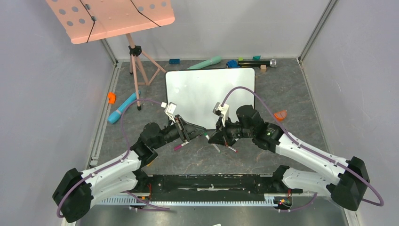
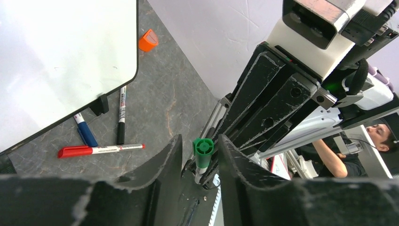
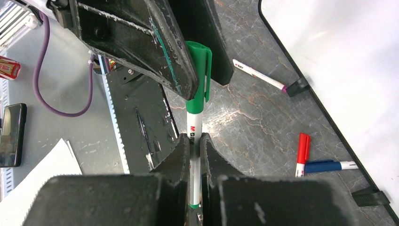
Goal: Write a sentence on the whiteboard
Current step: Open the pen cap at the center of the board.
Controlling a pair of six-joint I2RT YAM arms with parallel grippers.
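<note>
Inspecting the right gripper (image 3: pixel 194 141), we find its jaws narrow and clamped on the white barrel of a green marker (image 3: pixel 194 123), cap end pointing away from the wrist. The cap (image 3: pixel 199 70) is on and sits between the fingers of the left gripper (image 2: pixel 201 157). Those jaws stand narrow astride it. The left wrist view seems to show a sliver of gap on either side, so we cannot tell whether they press the cap. We judge the step in hand to be a handover to the left gripper, ahead of any writing. Beyond both grippers the whiteboard (image 1: pixel 209 89) lies flat on the table (image 1: pixel 291 94), near the marker, and bears no writing that we can see. A red pen (image 2: pixel 96 150), a blue pen (image 2: pixel 86 133) and a black pen (image 2: pixel 121 117) lie loose at its near edge. In our judgement the next move calls for the left jaws firm on the cap. The right jaws then open and let go of the barrel, while the left jaws hold the cap. One risk noted is the cap slipping through the left jaws.
</note>
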